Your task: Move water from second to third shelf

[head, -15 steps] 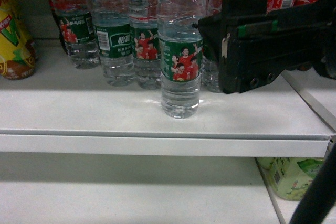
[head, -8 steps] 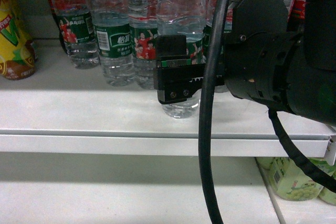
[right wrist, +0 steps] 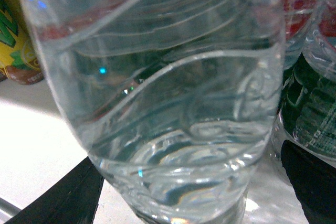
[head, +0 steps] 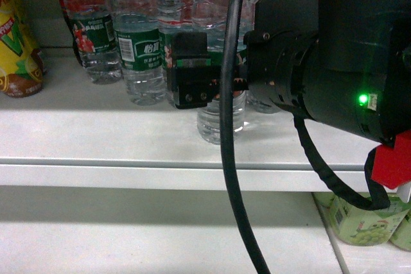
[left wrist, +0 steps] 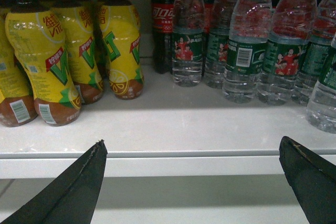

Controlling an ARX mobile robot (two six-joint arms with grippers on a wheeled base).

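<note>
Water (head: 221, 117): upright near the shelf's (head: 192, 158) front edge, ahead of the other green-labelled bottles (head: 142, 49).
Right gripper (head: 202, 85): fingers spread around the water's label, bottle between them; contact unclear.
Left gripper (left wrist: 191, 182): spread wide below the shelf's front edge, holding nothing.
Yellow bottles (left wrist: 63, 51): shelf's left end.

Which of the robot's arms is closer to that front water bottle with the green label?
The right. Its gripper is at the front water bottle, jaws either side of it. The left gripper hangs back, off the shelf edge, with the bottle far to its right.
</note>
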